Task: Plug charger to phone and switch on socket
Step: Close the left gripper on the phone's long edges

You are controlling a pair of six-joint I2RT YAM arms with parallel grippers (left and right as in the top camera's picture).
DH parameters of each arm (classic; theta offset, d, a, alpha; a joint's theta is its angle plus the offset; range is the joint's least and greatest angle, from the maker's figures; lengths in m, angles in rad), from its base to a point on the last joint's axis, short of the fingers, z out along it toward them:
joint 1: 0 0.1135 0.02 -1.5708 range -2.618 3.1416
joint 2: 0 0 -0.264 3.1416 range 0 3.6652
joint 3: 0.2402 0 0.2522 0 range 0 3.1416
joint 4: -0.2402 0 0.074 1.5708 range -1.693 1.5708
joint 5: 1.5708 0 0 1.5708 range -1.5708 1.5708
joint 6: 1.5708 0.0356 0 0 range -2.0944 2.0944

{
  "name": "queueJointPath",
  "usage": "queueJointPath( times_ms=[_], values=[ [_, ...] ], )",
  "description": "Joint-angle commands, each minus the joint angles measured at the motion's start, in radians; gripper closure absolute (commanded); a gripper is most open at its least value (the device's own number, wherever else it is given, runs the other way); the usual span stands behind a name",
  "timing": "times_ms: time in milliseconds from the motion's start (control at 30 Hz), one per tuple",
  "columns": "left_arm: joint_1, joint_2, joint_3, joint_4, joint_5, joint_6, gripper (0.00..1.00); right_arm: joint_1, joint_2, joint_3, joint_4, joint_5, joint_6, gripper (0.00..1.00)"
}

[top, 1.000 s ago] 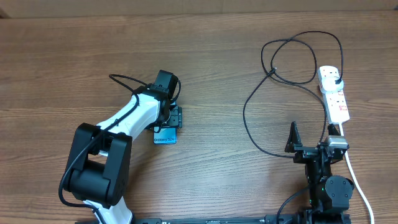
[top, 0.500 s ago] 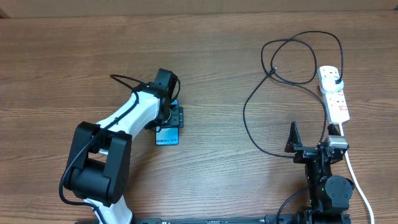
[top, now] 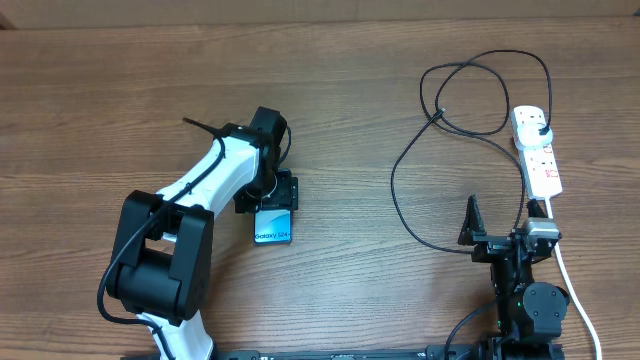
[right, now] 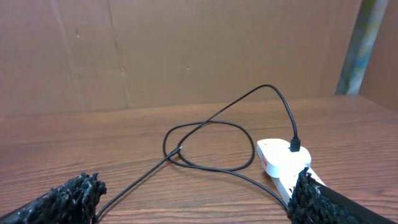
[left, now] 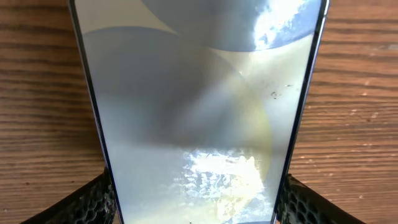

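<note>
The phone is held just above the wooden table, its light blue screen with dark text facing up. It fills the left wrist view. My left gripper is shut on the phone's two long edges. The charger is a thin black cable looping on the right. One end is plugged into the socket, and its small plug head lies loose on the table. My right gripper is open and empty, near the table's front edge, facing the cable and the socket.
The socket's thick white cord runs down past the right arm's base to the front edge. Bare wooden table lies between the phone and the cable loops. A brown board wall stands behind the table.
My left gripper has lifted the phone and carried it a little toward the front and right, turning it slightly. The right arm, cable and socket have not moved.
</note>
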Motion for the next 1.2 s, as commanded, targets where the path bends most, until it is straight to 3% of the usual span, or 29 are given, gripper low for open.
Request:
queueJointPath(
  times_ms=[0,1167],
  values=[
    [0.0,0.008,0.041,-0.004,0.023,0.016,0.35,0.005,-0.008,-0.01,0.006,-0.002,-0.002,0.0],
    [0.0,0.008,0.042,-0.01,0.074,0.027,0.34,0.005,-0.008,-0.01,0.006,-0.002,-0.002,0.0]
  ],
)
